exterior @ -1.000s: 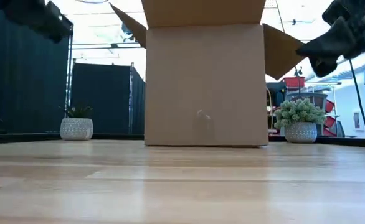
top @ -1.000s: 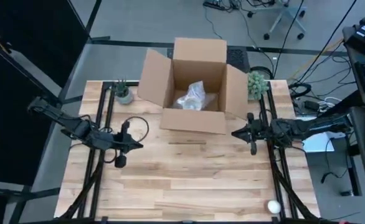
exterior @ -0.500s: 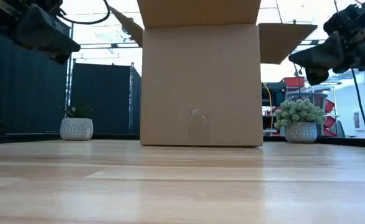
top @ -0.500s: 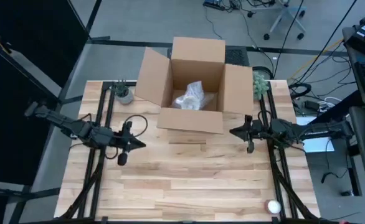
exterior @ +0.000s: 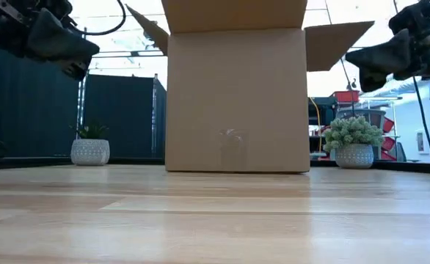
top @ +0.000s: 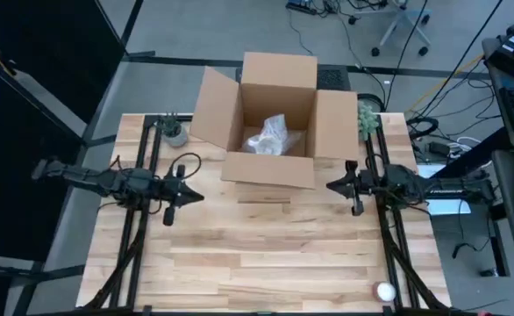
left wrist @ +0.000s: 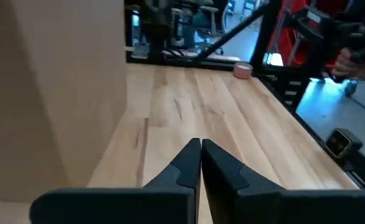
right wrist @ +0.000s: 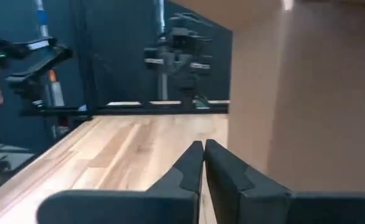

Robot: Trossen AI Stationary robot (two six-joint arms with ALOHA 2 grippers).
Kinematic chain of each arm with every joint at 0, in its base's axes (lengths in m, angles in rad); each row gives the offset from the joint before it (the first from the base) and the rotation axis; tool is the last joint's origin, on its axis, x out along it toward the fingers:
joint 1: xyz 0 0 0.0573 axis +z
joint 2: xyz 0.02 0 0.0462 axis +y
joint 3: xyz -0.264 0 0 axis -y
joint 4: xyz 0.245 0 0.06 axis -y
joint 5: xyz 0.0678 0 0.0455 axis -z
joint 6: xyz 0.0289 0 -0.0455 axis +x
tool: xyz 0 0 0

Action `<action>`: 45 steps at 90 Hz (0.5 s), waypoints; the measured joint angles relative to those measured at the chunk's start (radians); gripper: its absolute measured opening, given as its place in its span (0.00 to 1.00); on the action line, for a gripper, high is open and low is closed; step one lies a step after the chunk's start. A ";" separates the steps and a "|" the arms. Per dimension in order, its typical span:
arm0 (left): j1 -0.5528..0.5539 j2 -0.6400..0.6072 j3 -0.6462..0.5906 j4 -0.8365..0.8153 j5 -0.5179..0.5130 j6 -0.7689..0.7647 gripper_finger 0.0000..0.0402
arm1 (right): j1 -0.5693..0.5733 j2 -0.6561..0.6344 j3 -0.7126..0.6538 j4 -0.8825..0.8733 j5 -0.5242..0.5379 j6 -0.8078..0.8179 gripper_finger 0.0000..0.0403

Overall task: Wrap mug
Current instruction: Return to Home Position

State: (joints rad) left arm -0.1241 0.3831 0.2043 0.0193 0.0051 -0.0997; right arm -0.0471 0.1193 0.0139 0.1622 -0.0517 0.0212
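— Looking for the mug (top: 268, 136)? It lies wrapped inside the box (top: 270, 171).
— And the arms?
— The left gripper (top: 197, 197) is left of the box and the right gripper (top: 331, 186) is right of it. Both are pinched closed and hold nothing.
— What now?
— I think packing is done. They just need to park, clear of the box.
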 joint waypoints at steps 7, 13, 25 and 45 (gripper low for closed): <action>0.027 -0.027 0.000 -0.010 0.000 0.009 0.00 | -0.005 -0.040 0.000 -0.026 0.006 -0.002 0.01; 0.051 -0.050 0.000 -0.025 0.000 0.005 0.00 | -0.007 -0.072 0.000 -0.037 0.006 -0.003 0.01; 0.067 -0.109 -0.040 -0.026 0.006 -0.026 0.00 | -0.007 -0.117 0.000 -0.100 0.004 0.007 0.01; 0.066 -0.297 -0.182 0.051 0.035 -0.062 0.00 | -0.007 -0.118 0.000 -0.080 0.001 0.050 0.01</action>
State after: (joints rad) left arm -0.0582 0.0859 0.0222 0.0706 0.0398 -0.1616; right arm -0.0544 0.0017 0.0139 0.0822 -0.0505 0.0715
